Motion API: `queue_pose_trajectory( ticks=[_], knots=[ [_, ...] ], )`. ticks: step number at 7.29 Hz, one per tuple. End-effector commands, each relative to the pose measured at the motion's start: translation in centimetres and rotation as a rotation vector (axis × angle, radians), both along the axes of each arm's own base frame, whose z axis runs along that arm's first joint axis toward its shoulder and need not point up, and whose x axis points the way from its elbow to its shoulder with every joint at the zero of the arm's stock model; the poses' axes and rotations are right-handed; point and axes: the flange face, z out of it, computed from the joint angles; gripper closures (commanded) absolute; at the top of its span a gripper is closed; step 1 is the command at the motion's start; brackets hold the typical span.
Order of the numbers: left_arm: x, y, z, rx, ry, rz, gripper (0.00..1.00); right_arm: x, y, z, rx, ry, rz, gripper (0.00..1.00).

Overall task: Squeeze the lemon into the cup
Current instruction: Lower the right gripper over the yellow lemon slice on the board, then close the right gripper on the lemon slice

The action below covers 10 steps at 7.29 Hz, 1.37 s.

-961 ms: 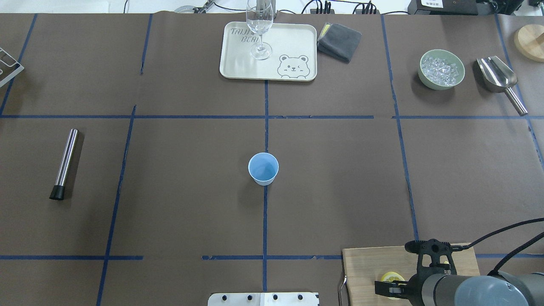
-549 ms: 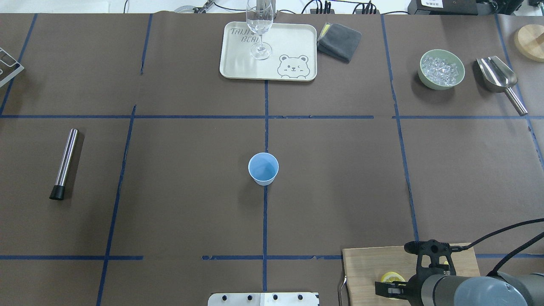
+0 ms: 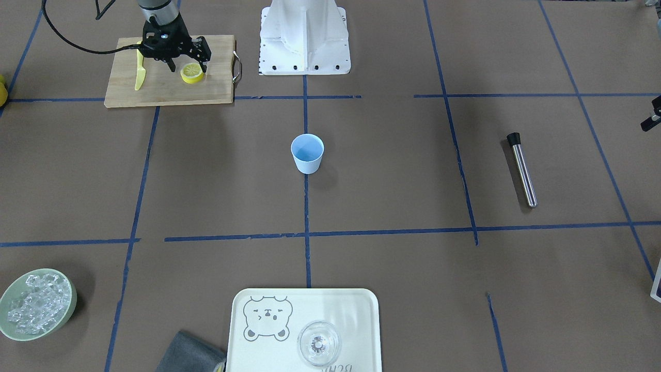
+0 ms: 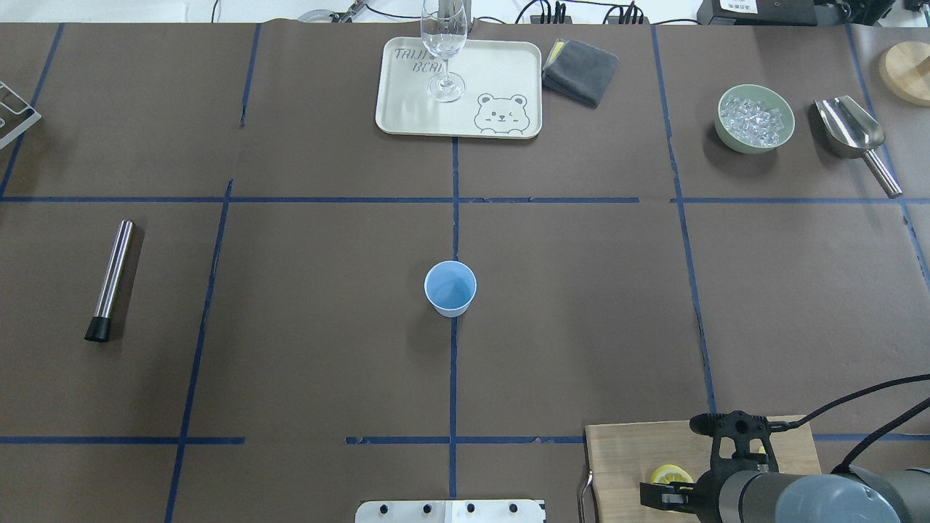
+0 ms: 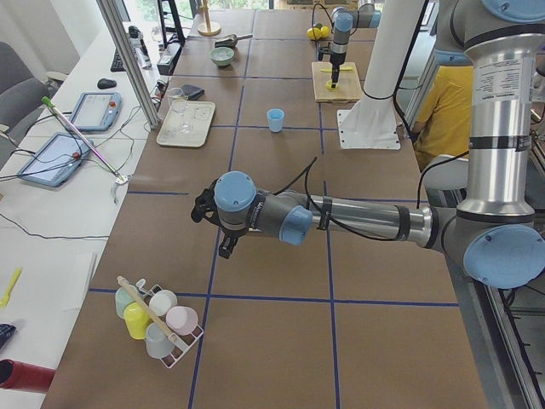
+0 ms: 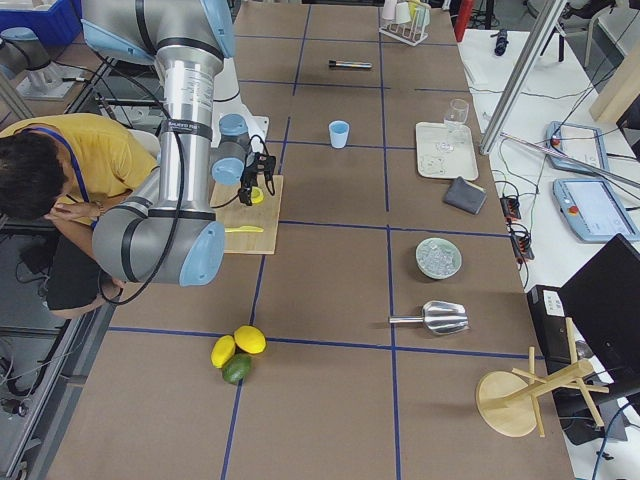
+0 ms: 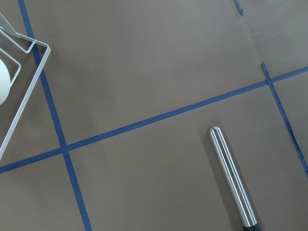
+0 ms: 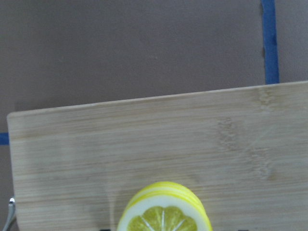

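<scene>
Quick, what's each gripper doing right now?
Left gripper: cannot be told; it is seen only from afar.
Right gripper: open, fingers either side of the lemon.

In the right wrist view the lemon (image 8: pixel 163 214) is cut off at 6 o'clock, so we see only its upper half. The cutting board (image 8: pixel 192 144) runs out of the picture at 3 and 6 o'clock. From overhead, the arm hides the lemon's 6 o'clock side. In the front-facing view the right gripper (image 3: pixel 187 67) is too small for us to tell whether its pads touch the rind. The left gripper (image 3: pixel 651 116) is clipped at 3 o'clock, so its jaws stay unknown to us. The steel rod (image 7: pixel 231 178) is cut off at 6 o'clock.
</scene>
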Motion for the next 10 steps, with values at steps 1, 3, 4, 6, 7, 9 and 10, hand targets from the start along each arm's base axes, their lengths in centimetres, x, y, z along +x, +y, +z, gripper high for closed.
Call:
queue_pose_trajectory(
  ticks=[1,3,4,6,7,9,10],
  knots=[
    [-0.1,0.4,-0.3,0.004,-0.001,-0.002,0.00,-0.6,0.0,-0.7,0.000,-0.014,0.000,0.09],
    [-0.2,1.1,-0.5,0.005,0.000,-0.002,0.00,-1.7,-0.5,-2.0,0.000,0.012,0.012,0.10],
    [-0.2,1.1,-0.4,0.004,0.000,-0.002,0.00,-1.4,-0.9,-1.8,0.001,0.018,0.022,0.10],
    [-0.2,1.2,-0.3,0.005,0.001,-0.001,0.00,-1.2,-1.4,-1.5,0.001,0.027,0.033,0.19],
    [-0.2,1.2,-0.3,0.004,0.001,-0.003,0.00,-1.2,-1.5,-1.5,0.001,0.027,0.035,0.27],
    [-0.2,1.2,-0.6,0.008,0.002,-0.003,0.00,-1.0,-1.6,-1.6,0.002,0.026,0.046,0.59],
    [-0.2,1.2,-0.6,0.008,0.002,-0.003,0.00,-0.8,-1.8,-1.5,0.001,0.027,0.052,0.63]
  ],
)
